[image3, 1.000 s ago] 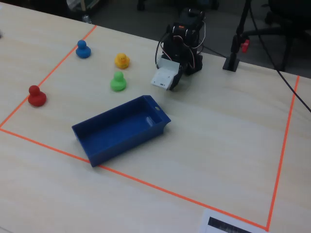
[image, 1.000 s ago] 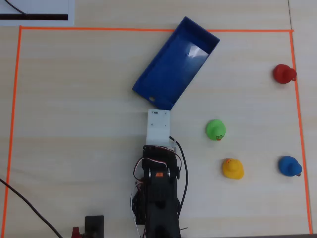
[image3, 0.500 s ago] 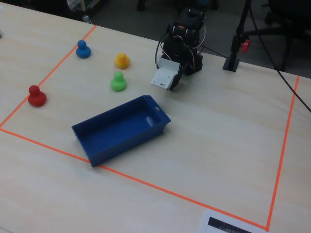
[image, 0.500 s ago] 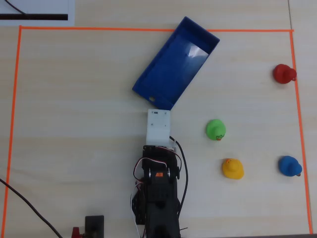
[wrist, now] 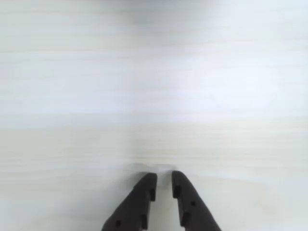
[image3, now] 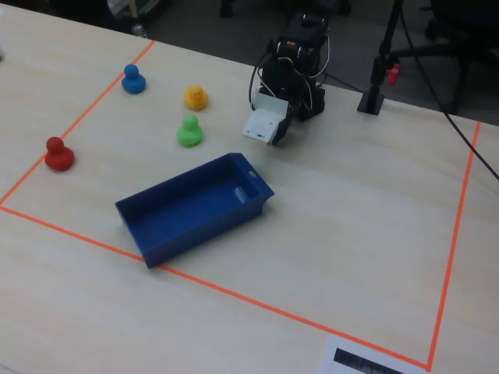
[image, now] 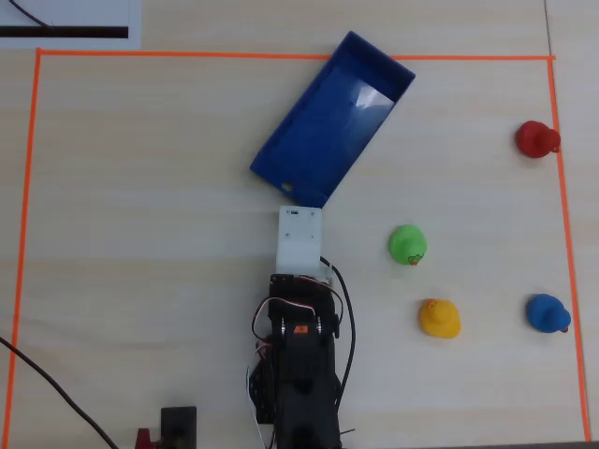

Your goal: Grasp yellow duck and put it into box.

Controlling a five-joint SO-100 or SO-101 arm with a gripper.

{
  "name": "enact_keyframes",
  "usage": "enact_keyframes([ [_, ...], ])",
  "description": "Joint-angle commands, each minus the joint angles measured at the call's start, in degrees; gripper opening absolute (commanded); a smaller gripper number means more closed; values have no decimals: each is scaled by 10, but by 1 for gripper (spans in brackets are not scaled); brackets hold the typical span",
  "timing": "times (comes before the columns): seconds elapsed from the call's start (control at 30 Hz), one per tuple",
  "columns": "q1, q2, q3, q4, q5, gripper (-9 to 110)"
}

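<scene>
Pale wood-grain table carries an orange tape border marking a rectangular work area. Inside it the yellow duck stands upright, free of any contact, in the lower right part of the overhead view. The green duck sits just beside it, the blue duck lies farther toward the right tape line, and the red duck rests at that line, well apart. The box, a dark blue shallow tray, lies at an angle near the top centre of the overhead view and holds nothing. The arm is folded low with its white wrist housing near the box's closer end. In the wrist view the jaws are nearly together with a narrow gap, pinching nothing, over bare table.
</scene>
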Motion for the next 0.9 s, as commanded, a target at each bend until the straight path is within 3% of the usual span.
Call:
enact_keyframes([
  [0.0,15,0,-4,-25,0,0],
  [0.13,69,0,-40,-107,19,0],
  [0.37,61,-31,-174,-184,103,5],
  [0.57,91,-256,-352,-292,156,9],
  [0.87,261,-596,-715,-272,186,24],
])
